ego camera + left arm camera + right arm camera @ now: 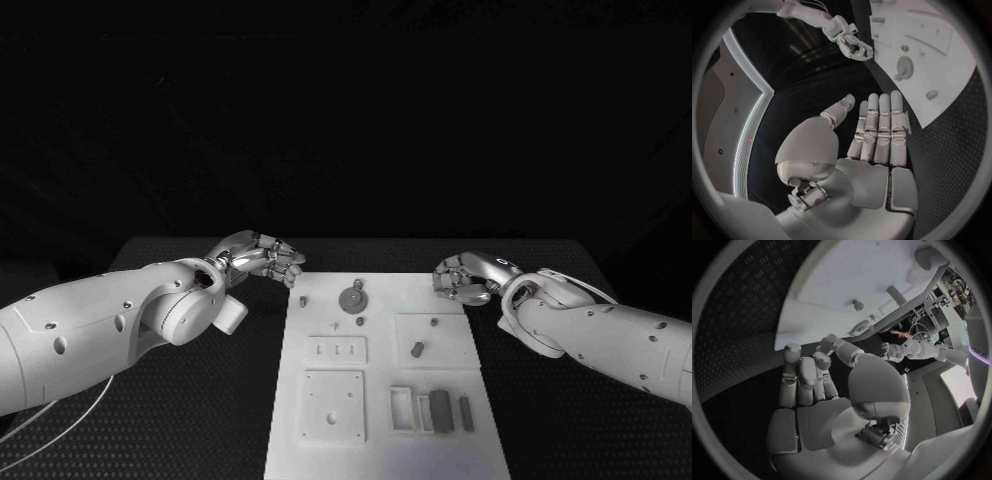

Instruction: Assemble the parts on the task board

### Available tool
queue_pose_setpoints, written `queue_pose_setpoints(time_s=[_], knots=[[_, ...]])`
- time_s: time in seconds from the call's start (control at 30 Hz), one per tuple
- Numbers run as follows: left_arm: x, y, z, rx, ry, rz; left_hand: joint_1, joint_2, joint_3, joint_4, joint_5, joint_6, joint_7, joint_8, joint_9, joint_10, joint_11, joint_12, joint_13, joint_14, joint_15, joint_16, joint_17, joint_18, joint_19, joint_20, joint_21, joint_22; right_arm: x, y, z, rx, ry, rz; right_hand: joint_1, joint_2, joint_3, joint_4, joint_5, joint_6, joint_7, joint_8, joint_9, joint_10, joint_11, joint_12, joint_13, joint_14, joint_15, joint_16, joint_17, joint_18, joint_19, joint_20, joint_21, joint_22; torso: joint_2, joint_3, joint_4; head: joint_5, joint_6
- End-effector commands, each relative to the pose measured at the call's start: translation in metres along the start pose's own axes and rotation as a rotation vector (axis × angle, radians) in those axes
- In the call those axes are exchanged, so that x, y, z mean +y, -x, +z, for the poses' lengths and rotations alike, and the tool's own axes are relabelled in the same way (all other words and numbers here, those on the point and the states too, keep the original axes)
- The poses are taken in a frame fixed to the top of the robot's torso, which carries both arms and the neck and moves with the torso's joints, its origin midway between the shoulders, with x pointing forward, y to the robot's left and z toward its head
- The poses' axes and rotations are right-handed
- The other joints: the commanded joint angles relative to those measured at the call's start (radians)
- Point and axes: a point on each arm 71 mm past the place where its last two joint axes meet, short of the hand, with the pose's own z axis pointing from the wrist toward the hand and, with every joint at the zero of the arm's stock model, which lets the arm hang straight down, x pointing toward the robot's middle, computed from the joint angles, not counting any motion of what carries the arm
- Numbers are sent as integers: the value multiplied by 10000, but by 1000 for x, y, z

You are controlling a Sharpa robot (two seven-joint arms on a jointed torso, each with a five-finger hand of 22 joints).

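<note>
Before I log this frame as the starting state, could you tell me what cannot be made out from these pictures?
- Head view: the white task board is cut off by the bottom edge.
- Head view: the small dark round disc part and small dark slanted peg are too small to tell seated from loose.
- Head view: the right hand has curled fingers hiding its palm, though the right wrist view shows nothing held.
</note>
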Motion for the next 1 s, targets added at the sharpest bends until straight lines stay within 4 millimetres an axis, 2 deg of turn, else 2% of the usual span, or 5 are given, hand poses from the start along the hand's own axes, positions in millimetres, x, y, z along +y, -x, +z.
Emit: queue_pose_setpoints(time_s=[0.03, 0.37, 0.6, 0.77, 1.0], knots=[[2, -11, 4, 854, 595, 55, -116, 27, -43, 41, -32, 56, 16, -135, -55, 71, 24, -92, 9, 17, 5, -83, 33, 81, 14, 26, -41, 20, 12, 4, 3, -157, -466, 361, -16, 82, -7, -70, 32, 1549, 23, 80, 56, 50, -71, 60, -15, 108, -17, 68, 50, 212, 94, -23, 44, 175, -36, -10, -52, -31, 95], [2, -29, 17, 506, 1805, 731, -407, -118, -79, 94, -28, -336, 192, -645, -249, -214, 195, -421, -18, 19, 20, -203, 154, 99, 14, 40, -99, 104, 76, 8, 16, 251, 298, -342, 7, 107, 21, -203, 34, 1587, -1, 89, 108, 90, -97, 69, -20, 170, -50, 86, 81, 212, 131, -61, 60, 173, -363, -50, -236, 126, 184], [-3, -59, 29, 1160, 2435, 927, -1072, 42, -301, 581, -48, -170, 219, -720, -294, -58, 131, -407, 105, 287, -120, -15, 492, 127, 233, -83, 23, 281, 107, -3, 23, 534, 765, -316, -14, 107, 16, -213, 31, 1594, -1, 90, 117, 92, -98, 67, -22, 156, -52, 77, 51, 212, 134, -63, 60, 172, -645, -60, -204, 251, 157], [-3, -74, 34, 1479, 2794, 1009, -1298, 104, -390, 705, -65, -163, 226, -798, -332, 43, 78, -383, 192, 341, -178, 56, 686, 123, 280, -141, 78, 397, 123, -9, 28, 609, 1068, -218, -27, 112, 14, -222, 30, 1596, -2, 89, 122, 92, -99, 66, -23, 143, -54, 69, 22, 212, 135, -64, 61, 172, -754, -87, -161, 354, 39], [2, -84, 35, 1681, 3050, 1050, -1481, -6, -490, 786, -88, -153, 230, -830, -342, 96, 53, -374, 250, 361, -203, 90, 812, 125, 304, -169, 107, 474, 148, -17, 31, 850, 1575, -185, -46, 126, 15, -243, 31, 1594, -4, 84, 131, 93, -101, 63, -25, 143, -56, 64, 12, 212, 135, -66, 60, 171, -837, -76, -184, 469, -52]])
